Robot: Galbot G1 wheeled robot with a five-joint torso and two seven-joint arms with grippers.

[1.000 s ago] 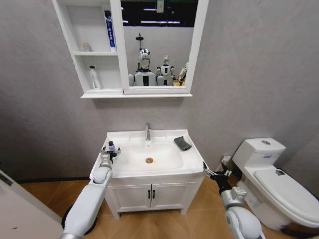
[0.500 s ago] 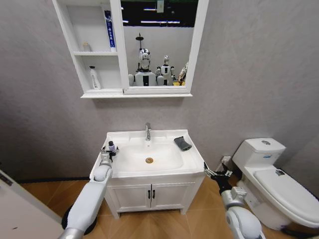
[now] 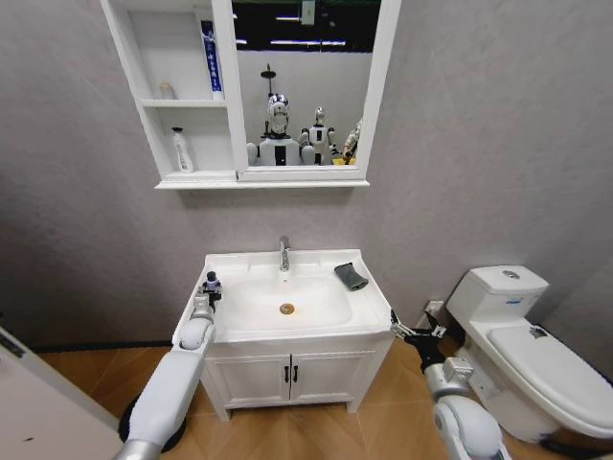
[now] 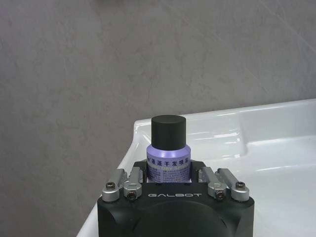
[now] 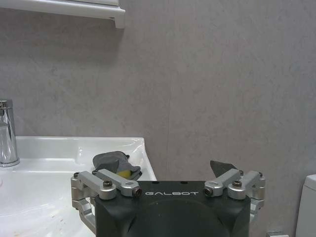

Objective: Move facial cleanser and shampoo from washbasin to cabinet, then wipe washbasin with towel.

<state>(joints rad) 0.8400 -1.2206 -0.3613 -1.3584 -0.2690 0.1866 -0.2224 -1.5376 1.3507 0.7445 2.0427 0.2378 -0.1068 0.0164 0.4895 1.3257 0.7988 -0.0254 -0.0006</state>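
Note:
The shampoo (image 3: pixel 212 282), a small purple bottle with a black cap (image 4: pixel 168 132), stands on the left rim of the washbasin (image 3: pixel 372 309). My left gripper (image 3: pixel 209 292) is shut on the bottle's body, with a pad on each side. The dark grey towel (image 3: pixel 351 276) lies crumpled on the basin's back right corner (image 5: pixel 116 167). My right gripper (image 3: pixel 406 333) hangs open beside the vanity's right side, holding nothing. A blue and white tube stands in the upper compartment of the cabinet (image 3: pixel 196 178).
A white bottle (image 3: pixel 180 150) stands in the cabinet's lower compartment, and a small jar (image 3: pixel 166 90) sits on the shelf above it. The chrome tap (image 3: pixel 283 253) rises at the basin's back. A white toilet (image 3: pixel 525 347) stands to the right.
My left gripper edged forward along the basin's left rim and its fingers came in around the purple bottle. The right arm barely moved.

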